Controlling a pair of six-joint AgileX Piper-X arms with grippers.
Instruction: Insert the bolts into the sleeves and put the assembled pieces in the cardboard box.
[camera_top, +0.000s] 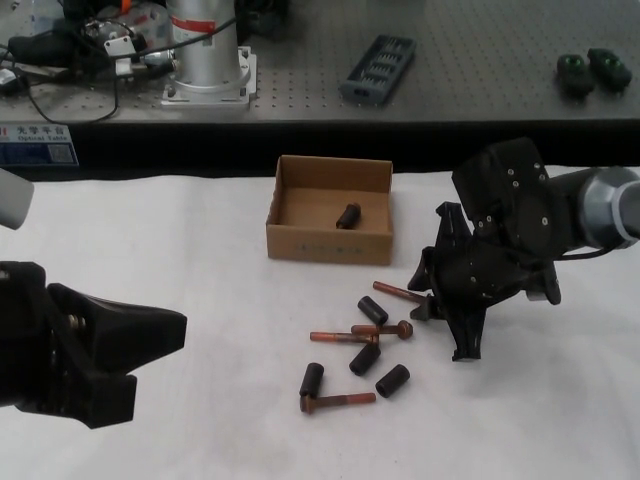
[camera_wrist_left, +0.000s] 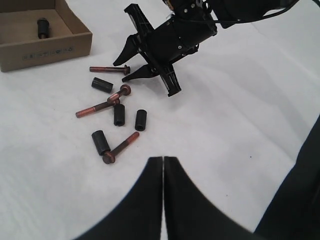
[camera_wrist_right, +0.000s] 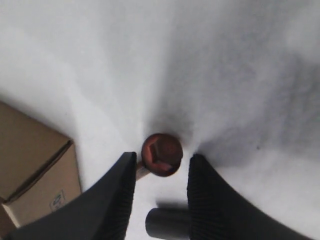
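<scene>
Several copper bolts (camera_top: 343, 337) and black sleeves (camera_top: 364, 358) lie scattered on the white cloth in front of the cardboard box (camera_top: 300, 243). One dark assembled piece (camera_top: 348, 215) lies inside the box. My right gripper (camera_wrist_right: 163, 159) is open and low over the cloth, its fingers on either side of the head of the rightmost bolt (camera_wrist_right: 161, 154), not clamped on it. The left wrist view shows that gripper (camera_wrist_left: 121, 71) around the same bolt (camera_wrist_left: 110, 69). My left gripper (camera_wrist_left: 163, 167) is shut and empty, hanging near the front left, apart from the parts.
A sleeve (camera_wrist_right: 167, 222) lies just beside the right gripper's fingers, and the box corner (camera_wrist_right: 35, 175) is close by. Behind the cloth, a metal bench carries a silver arm base (camera_top: 205, 50), cables and a dark tray (camera_top: 378, 68). Bare cloth stretches right and front.
</scene>
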